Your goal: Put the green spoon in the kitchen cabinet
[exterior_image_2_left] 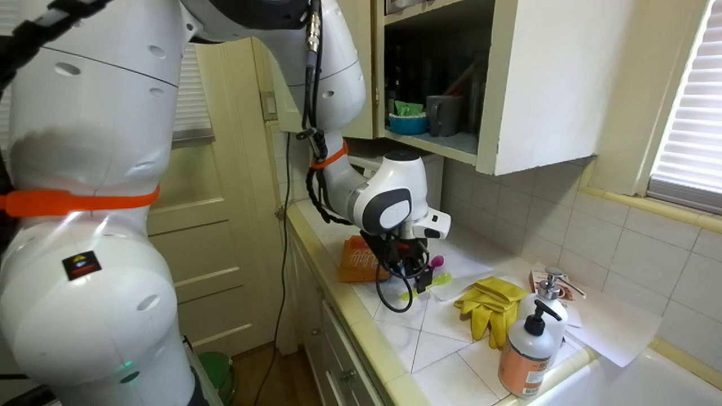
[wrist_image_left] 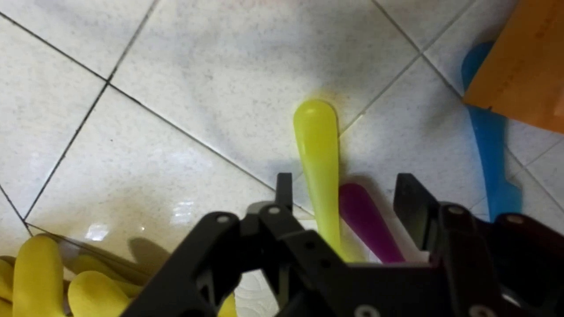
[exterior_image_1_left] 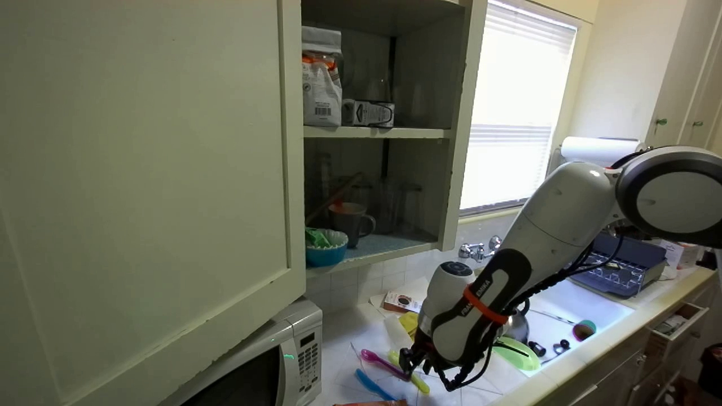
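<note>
**Tiled kitchen counter (exterior_image_2_left: 445,372), robot gripper (wrist_image_left: 344,191) spread wide above a yellow-green spoon (wrist_image_left: 316,154)**

Kitchen in cream and off-white, with a bright, blind-covered window (exterior_image_1_left: 519,107) and, farther along the counter, a white sink (exterior_image_2_left: 648,386). Over the counter, a large white robot arm (exterior_image_1_left: 567,211) with orange straps (exterior_image_2_left: 79,203), bent downward in both exterior views. At the arm's end, two black fingers (wrist_image_left: 284,189) set well apart, with nothing in their hold. Between them in the wrist view, the handle of the yellow-green spoon, lying on the tiles, and the tip of a purple spoon (wrist_image_left: 365,220) just beside that handle. Contact between the two spoons unclear. Near the spoons, a blue utensil (wrist_image_left: 490,149), partly covered by an orange packet (wrist_image_left: 524,66).

Above the counter, the off-white kitchen cabinet (exterior_image_1_left: 464,113), its large plain door (exterior_image_1_left: 146,158) swung wide and its shelves exposed. On the upper shelf (exterior_image_1_left: 378,133), a white bag (exterior_image_1_left: 321,96) beside a small box (exterior_image_1_left: 371,114). On the lower shelf (exterior_image_1_left: 395,245), a blue bowl (exterior_image_1_left: 326,255) with a green item (exterior_image_1_left: 317,238) inside, next to a grey mug (exterior_image_1_left: 354,228). Yellow-green spoon outside the cabinet, below shelf level, down on the counter. Under the door, a white microwave (exterior_image_1_left: 304,347).

In an exterior view, close to the sink, a pair of pump bottles (exterior_image_2_left: 527,361) and, next to them, yellow gloves (exterior_image_2_left: 491,299) in a loose heap on the tiles. Near the bottles, a sheet of white paper (exterior_image_2_left: 617,332).
</note>
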### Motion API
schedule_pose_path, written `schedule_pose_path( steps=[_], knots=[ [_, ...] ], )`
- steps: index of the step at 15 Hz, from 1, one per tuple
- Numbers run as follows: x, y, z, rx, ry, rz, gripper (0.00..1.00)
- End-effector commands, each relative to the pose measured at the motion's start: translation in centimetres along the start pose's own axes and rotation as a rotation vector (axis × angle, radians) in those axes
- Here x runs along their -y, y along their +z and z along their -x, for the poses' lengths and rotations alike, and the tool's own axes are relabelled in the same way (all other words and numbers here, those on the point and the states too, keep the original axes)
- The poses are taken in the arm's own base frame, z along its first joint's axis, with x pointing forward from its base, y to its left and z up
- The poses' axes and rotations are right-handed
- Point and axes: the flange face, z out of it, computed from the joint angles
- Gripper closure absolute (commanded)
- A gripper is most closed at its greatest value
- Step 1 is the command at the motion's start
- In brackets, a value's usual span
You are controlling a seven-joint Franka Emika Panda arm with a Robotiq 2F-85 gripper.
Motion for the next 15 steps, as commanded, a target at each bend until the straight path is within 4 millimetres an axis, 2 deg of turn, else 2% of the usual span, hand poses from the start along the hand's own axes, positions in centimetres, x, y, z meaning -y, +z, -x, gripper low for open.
schedule_pose_path(
  steps=[1, 3, 5, 7, 8, 10, 12, 13, 15],
  knots=[
    [-0.1, 1.7, -0.2, 0.012, -0.017, 0.025, 0.43],
    [-0.2, 2.2, 0.0, 0.02, -0.017, 0.031, 0.47],
    [-0.2, 2.6, 0.0, 0.023, -0.019, 0.036, 0.41],
    [-0.2, 2.8, 0.0, 0.024, -0.022, 0.038, 0.59],
    [-0.2, 2.9, -0.1, 0.024, -0.023, 0.038, 0.59],
    [-0.3, 2.9, -0.1, 0.024, -0.028, 0.042, 0.8],
    [-0.5, 2.9, -0.2, 0.024, -0.036, 0.044, 0.95],
    [-0.4, 2.7, -0.2, 0.024, -0.042, 0.045, 0.97],
    [-0.3, 1.6, -0.2, 0.024, -0.038, 0.045, 0.94]
  ],
)
